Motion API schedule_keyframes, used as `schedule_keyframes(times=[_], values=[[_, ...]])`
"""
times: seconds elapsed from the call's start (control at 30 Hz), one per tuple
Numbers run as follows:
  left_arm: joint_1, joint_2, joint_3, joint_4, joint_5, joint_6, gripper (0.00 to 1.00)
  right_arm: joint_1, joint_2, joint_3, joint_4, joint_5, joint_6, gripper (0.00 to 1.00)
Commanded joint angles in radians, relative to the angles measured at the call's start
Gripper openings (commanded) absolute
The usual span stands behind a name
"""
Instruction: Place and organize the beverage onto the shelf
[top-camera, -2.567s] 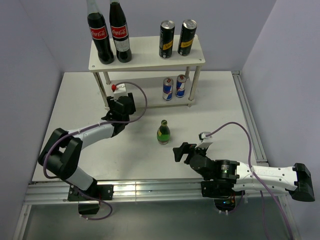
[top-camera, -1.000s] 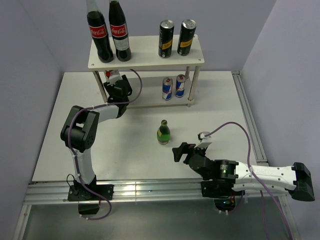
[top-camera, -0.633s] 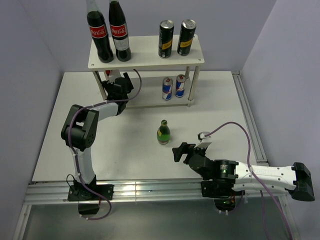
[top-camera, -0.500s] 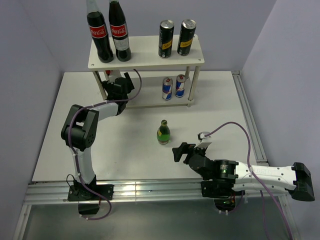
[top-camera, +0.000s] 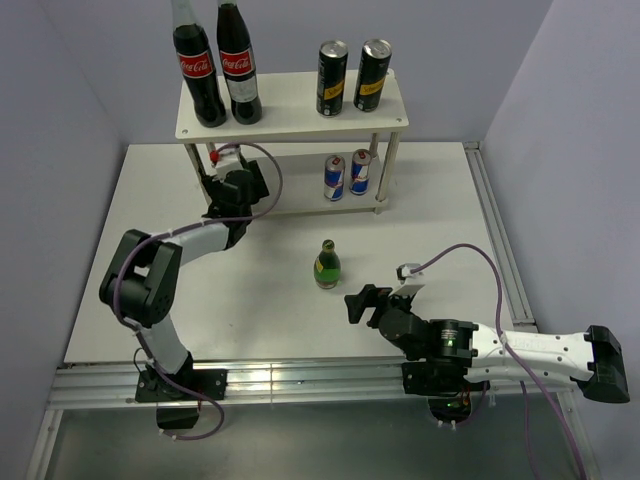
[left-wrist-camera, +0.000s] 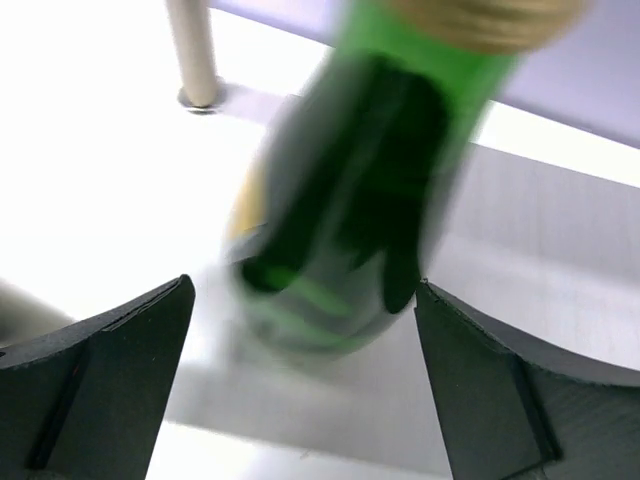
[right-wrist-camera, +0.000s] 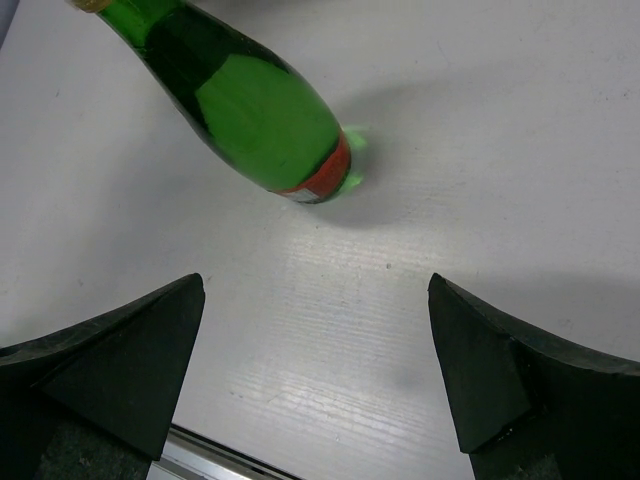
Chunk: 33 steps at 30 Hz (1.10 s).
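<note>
**Overhead and wrist views of a 2-arm bench.** The shelf (top-camera: 290, 112) stands on the table (top-camera: 430, 210) near its far edge and consists of 2 white boards on 4 pale legs.

- **Top board:** 2 black cans (top-camera: 333, 78) stand upright side by side toward the right end. 2 cola bottles (top-camera: 201, 75) stand upright at the left end.
- **Lower board:** 2 blue-and-silver cans (top-camera: 335, 178) stand upright, just beside each other, close to the right front leg.

**Left arm.** The left gripper (top-camera: 230, 175) reaches in over the left end of the lower board, beneath the top board. In the left wrist view the first green bottle (left-wrist-camera: 340, 220), blurred, sits on that board between the 2 fingers (left-wrist-camera: 100, 390). The jaws are spread wide around it. A gap shows at one finger, and the blur hides whether the other touches the glass. From overhead this bottle is hidden.

**Right arm.** The second green bottle (top-camera: 326, 264) stands upright near the middle of the table, in front of the shelf and well apart from it. The right gripper (top-camera: 362, 300) lies low toward the near edge, pointing at this bottle. In the right wrist view its jaws are fully spread and empty, and the bottle stands ahead of the fingertips, touching neither.
</note>
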Motion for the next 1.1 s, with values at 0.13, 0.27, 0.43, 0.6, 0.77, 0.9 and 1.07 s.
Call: schedule_keyframes(times=[0.13, 0.27, 0.43, 0.6, 0.77, 0.9, 1.07], values=[[-0.008, -0.182, -0.137, -0.006, -0.108, -0.013, 0.99, 0.008, -0.008, 0.004, 0.008, 0.02, -0.005, 1.0], [-0.045, -0.268, -0.22, -0.03, -0.153, -0.01, 0.99, 0.008, -0.005, 0.004, 0.013, 0.023, -0.008, 1.0], [-0.103, -0.395, -0.295, -0.064, -0.171, -0.047, 0.99, 0.008, -0.002, 0.003, 0.022, 0.019, -0.013, 1.0], [-0.192, -0.536, -0.395, -0.085, -0.027, -0.052, 0.99, 0.009, 0.012, 0.009, 0.022, 0.025, -0.013, 1.0], [-0.392, -0.644, -0.5, -0.096, 0.055, -0.061, 0.99, 0.008, -0.002, 0.005, 0.021, 0.028, -0.013, 1.0], [-0.476, -0.795, -0.616, -0.014, 0.307, -0.044, 0.99, 0.009, -0.011, 0.003, 0.021, 0.029, -0.013, 1.0], [-0.535, -0.886, -0.746, 0.06, 0.401, -0.047, 0.99, 0.008, -0.004, 0.006, 0.019, 0.036, -0.013, 1.0]])
